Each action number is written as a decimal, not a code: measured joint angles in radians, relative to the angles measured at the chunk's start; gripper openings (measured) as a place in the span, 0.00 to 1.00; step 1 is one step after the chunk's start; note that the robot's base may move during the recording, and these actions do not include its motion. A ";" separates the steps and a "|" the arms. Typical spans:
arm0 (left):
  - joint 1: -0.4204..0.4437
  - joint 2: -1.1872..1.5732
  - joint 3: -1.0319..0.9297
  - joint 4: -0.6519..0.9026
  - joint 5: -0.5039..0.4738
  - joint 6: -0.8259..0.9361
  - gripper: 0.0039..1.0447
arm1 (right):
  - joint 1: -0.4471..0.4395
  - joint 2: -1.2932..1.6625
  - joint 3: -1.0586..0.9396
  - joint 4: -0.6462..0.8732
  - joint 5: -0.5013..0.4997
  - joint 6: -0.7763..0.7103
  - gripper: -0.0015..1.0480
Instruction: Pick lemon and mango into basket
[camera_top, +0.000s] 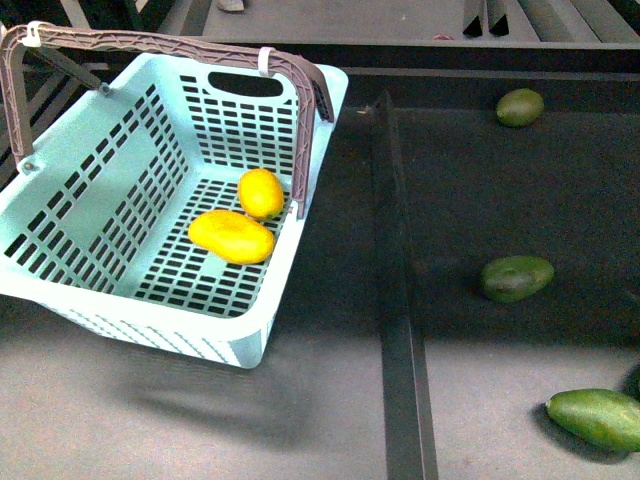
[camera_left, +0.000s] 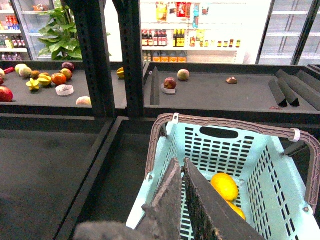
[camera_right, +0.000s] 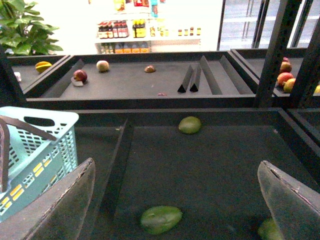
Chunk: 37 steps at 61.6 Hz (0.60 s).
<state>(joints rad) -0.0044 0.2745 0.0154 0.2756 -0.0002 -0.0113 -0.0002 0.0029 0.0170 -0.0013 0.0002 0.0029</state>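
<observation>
In the front view the lemon (camera_top: 261, 193) and the mango (camera_top: 232, 236) are seen inside the basket (camera_top: 95, 190), on its slotted bottom; the lemon lies at about 1 o'clock from the mango, just beside it. Three avocados (camera_top: 516, 278) are placed on the dark shelf (camera_top: 500, 200) at 3 o'clock from the basket. The left gripper (camera_left: 182, 200) is held on the near side of the basket with its jaws almost closed, holding nothing. The right gripper (camera_right: 175, 200) is spread wide and empty above the shelf.

Left gripper (camera_left: 182, 172) with jaws pressed nearly together, gripping nothing. Right gripper (camera_right: 177, 200) with jaws spread wide apart, nothing between them. Neither arm visible from the front.
</observation>
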 joint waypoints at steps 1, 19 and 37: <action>0.000 -0.006 0.000 -0.006 0.000 0.000 0.03 | 0.000 0.000 0.000 0.000 0.000 0.000 0.92; 0.000 -0.094 0.000 -0.095 0.000 0.000 0.03 | 0.000 0.000 0.000 0.000 0.000 0.000 0.92; 0.000 -0.268 0.000 -0.274 0.000 0.000 0.03 | 0.000 0.000 0.000 0.000 0.000 0.000 0.92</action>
<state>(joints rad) -0.0040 0.0067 0.0154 0.0017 -0.0002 -0.0109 -0.0002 0.0029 0.0170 -0.0013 0.0002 0.0029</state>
